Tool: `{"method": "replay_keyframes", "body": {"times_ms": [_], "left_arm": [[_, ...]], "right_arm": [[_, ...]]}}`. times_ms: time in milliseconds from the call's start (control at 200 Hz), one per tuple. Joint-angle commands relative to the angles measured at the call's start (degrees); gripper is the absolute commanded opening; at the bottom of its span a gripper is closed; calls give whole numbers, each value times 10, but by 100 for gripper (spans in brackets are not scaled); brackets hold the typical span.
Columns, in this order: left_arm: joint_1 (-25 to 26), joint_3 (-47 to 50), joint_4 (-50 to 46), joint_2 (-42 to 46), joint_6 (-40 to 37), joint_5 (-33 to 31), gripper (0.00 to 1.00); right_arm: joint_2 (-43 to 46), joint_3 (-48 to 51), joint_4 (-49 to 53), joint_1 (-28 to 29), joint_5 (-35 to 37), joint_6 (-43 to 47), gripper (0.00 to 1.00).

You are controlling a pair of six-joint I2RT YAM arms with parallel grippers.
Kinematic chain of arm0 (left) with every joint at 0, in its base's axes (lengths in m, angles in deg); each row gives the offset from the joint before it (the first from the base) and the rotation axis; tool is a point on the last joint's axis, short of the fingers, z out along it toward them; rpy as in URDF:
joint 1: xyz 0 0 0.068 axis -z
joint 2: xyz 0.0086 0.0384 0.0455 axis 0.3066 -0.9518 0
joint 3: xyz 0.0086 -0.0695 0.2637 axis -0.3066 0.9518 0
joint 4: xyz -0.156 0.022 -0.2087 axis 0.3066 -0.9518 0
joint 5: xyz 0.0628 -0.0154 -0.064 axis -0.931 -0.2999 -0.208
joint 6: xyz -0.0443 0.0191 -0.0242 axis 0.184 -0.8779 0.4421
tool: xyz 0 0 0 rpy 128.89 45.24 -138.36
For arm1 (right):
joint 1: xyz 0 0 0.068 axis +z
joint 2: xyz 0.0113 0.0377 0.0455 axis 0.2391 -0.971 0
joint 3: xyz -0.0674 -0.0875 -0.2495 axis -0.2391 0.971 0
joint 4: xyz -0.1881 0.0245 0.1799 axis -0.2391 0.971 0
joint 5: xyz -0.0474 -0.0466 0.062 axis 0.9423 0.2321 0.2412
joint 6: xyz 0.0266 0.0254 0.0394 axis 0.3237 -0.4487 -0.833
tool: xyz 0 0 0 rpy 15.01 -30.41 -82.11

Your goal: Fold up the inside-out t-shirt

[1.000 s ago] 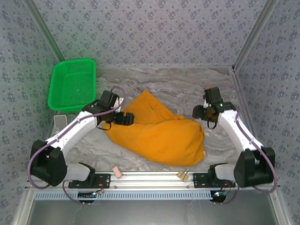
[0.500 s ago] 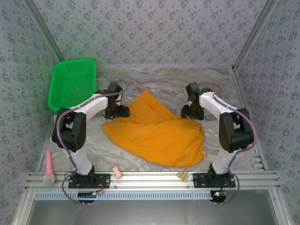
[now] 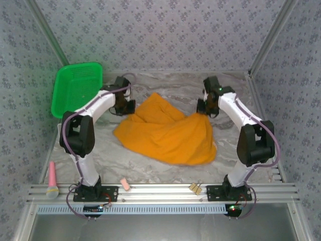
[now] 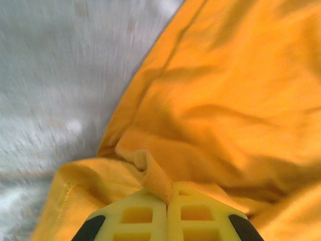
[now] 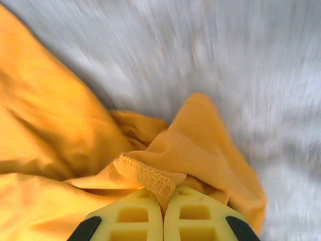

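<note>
**Clamping onto both sides of the shirt**

Pinching cloth at last, the left gripper [image 4: 167, 201] has its yellow jaws pressed together on a raised fold of orange fabric. The right gripper [image 5: 163, 201] is closed the same way on a stitched edge. A second ago both stood open beside the cloth; since then the arms have reached farther out over the table [image 3: 165, 83] and shut.

That reads as the grasp being done, so the likely next step is to lift or stretch the garment flat. No fold has been made yet.

The t-shirt [image 3: 165, 133] lies mid-table between the two grippers, well clear of the green basket [image 3: 77, 90] at far left. Its near edge has drawn back from the front rail, and the cloth rises toward each held point.

Its long axis runs roughly left to right, tilted slightly, with the right end nearer the arm bases. It is still bunched, and no print shows, so I cannot tell which end is the neck.
</note>
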Motion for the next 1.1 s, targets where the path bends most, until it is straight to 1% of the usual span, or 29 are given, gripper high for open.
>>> {"method": "replay_keyframes", "body": {"times_ms": [0, 70, 130, 180, 235, 265, 310, 355, 385, 425, 450, 480, 535, 580, 615, 625, 650, 695, 784, 869, 979, 1094], "left_arm": [[-32, -131, -13, 30, 9, 48, 0], [-48, -252, -42, 12, 8, 64, 0], [-56, -359, -79, -4, 0, 68, 0], [-59, -427, -103, -7, -9, 59, 0], [-59, -439, -110, 8, -13, 44, 0], [-59, -419, -101, 23, -10, 42, 0], [-57, -348, -73, 54, -2, 48, 0], [-54, -258, -32, 88, 7, 58, 0], [-52, -180, -1, 111, 14, 65, 0], [-50, -90, 38, 137, 27, 71, 0], [-49, -36, 59, 151, 37, 72, 0], [-47, 25, 89, 166, 48, 78, 0], [-40, 133, 133, 188, 56, 100, 0], [-29, 207, 159, 200, 58, 108, 0], [-18, 255, 174, 207, 56, 108, 0], [-14, 268, 177, 209, 55, 109, 0], [-5, 294, 185, 210, 52, 107, 0], [12, 331, 196, 210, 51, 100, 0], [35, 375, 216, 201, 60, 94, 0], [41, 384, 219, 191, 67, 94, 0], [41, 370, 196, 191, 60, 79, 0], [41, 347, 167, 195, 50, 66, 0]], "right_arm": [[-8, -167, -52, -26, 31, 52, 0], [-26, -288, -25, -42, 20, 66, 0], [-22, -358, -11, -49, 16, 73, 0], [-1, -369, -15, -47, 26, 88, 0], [33, -338, -22, -42, 55, 93, 0], [59, -298, -28, -41, 73, 87, 1], [101, -218, -39, -40, 89, 70, 1], [148, -116, -64, -37, 80, 51, 3], [185, -48, -85, -32, 73, 35, 4], [230, 68, -115, -18, 81, 6, 5], [257, 132, -136, -5, 88, -9, 8], [293, 221, -159, 12, 94, -26, 16], [348, 336, -171, 44, 133, -78, 33], [384, 405, -167, 61, 140, -113, 41], [409, 441, -157, 68, 143, -137, 47], [414, 449, -151, 69, 144, -143, 50], [424, 461, -139, 69, 143, -152, 54], [430, 466, -117, 64, 138, -150, 56], [401, 425, -100, 47, 116, -107, 64], [333, 358, -80, 28, 109, -73, 66], [230, 276, -88, 6, 80, -42, 67], [130, 212, -71, -16, 104, -36, 67]]}}
